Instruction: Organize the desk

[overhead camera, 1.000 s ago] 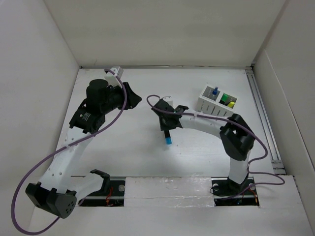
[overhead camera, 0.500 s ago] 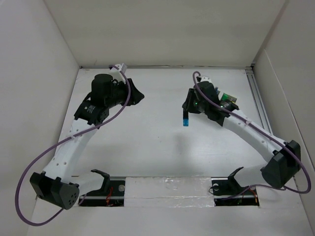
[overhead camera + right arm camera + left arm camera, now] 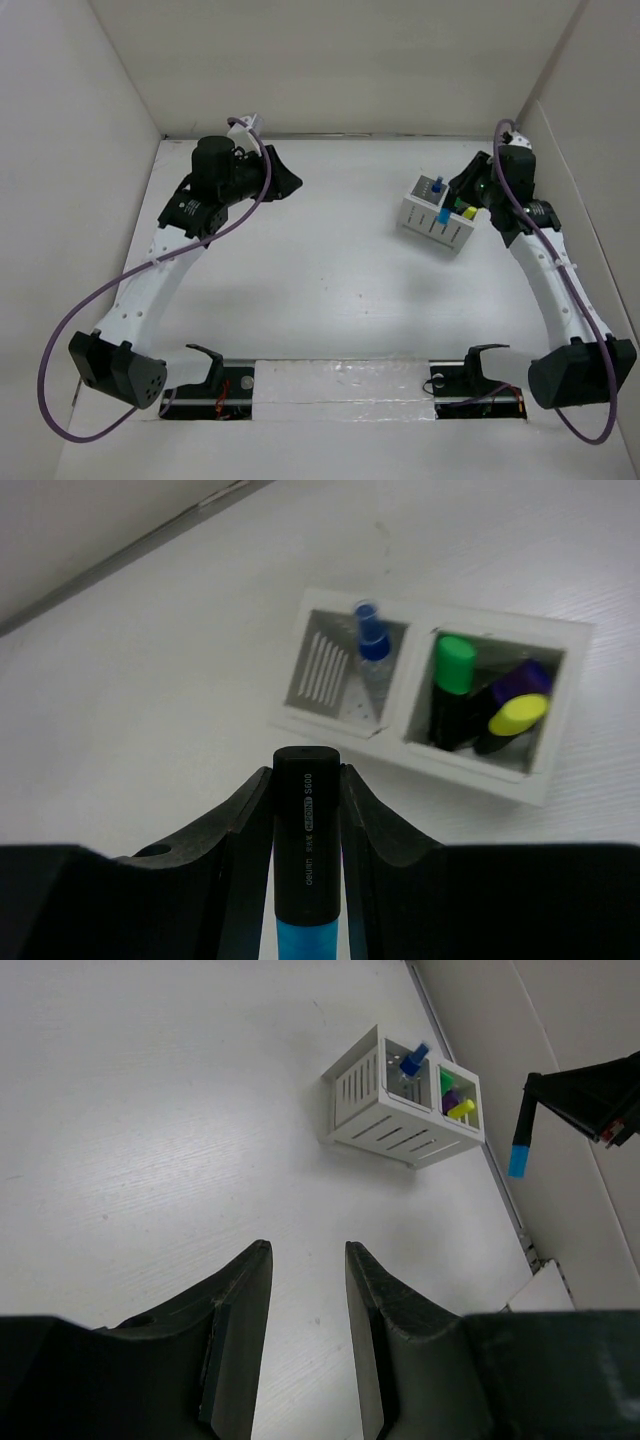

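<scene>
The fingers (image 3: 232, 830) of my right gripper (image 3: 305, 780) are clamped on a marker (image 3: 305, 830), with no gap showing between pads and barrel. Its black body lies in the grip, and a blue section runs out of my wrist view at 6 o'clock. From my other wrist the marker hangs close to upright, blue end lowest, so I judge its long axis near vertical with a slight lean. Out from its black end, towards 1 o'clock, sits the white slotted organiser (image 3: 460, 765). A blue pen (image 3: 372, 645) stands in one compartment, and a green highlighter (image 3: 455, 665), a purple one and a yellow-capped one (image 3: 518, 713) share the other. The marker is above and just beside the box, not yet in a slot. My left gripper (image 3: 305, 1252) hovers at about 10 o'clock on the desk (image 3: 330, 280), its jaws parted with bare tabletop between them, gripping nothing. The desk lies flat and fills the floor of the walled bay, with the organiser at its 2 o'clock. Its glossy strip (image 3: 340, 375) lies along the 6 o'clock edge, and I take the long axis to run from 9 to 3, though perspective leaves me unsure. Four pens are stowed and one is in hand. No other loose pen shows, so I judge the tidying nearly done: only lowering and releasing this marker is left.
</scene>
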Action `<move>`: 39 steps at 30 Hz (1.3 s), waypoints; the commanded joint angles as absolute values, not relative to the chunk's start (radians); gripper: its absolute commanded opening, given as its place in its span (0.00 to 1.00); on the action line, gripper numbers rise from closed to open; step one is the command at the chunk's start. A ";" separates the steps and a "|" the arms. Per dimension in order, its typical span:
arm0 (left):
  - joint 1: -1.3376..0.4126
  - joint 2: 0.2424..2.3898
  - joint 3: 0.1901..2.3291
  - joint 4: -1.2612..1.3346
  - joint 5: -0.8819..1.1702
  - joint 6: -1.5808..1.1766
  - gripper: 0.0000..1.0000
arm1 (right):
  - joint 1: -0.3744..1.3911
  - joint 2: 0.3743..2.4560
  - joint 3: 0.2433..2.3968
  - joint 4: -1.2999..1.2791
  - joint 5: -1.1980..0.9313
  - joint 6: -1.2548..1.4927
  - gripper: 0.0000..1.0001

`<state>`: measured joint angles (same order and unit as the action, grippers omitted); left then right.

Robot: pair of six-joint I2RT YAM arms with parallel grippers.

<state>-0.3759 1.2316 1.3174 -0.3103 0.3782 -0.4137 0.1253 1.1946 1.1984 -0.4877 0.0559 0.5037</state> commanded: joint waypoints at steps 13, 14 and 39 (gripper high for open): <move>-0.382 1.198 1.266 -0.209 0.419 -0.430 0.32 | -0.091 1.391 1.312 -0.336 0.242 0.365 0.00; -0.382 1.198 1.261 -0.210 0.420 -0.425 0.32 | -0.091 1.407 1.310 -0.310 0.258 0.367 0.00; -0.382 1.256 1.339 -0.308 0.380 -0.393 0.32 | 0.084 1.615 1.307 -0.147 0.587 0.353 0.00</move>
<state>-0.3786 1.2610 1.2873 -0.3138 0.3836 -0.4011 0.0643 1.6028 1.2747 -0.2001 0.4950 0.3546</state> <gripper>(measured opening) 0.316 0.348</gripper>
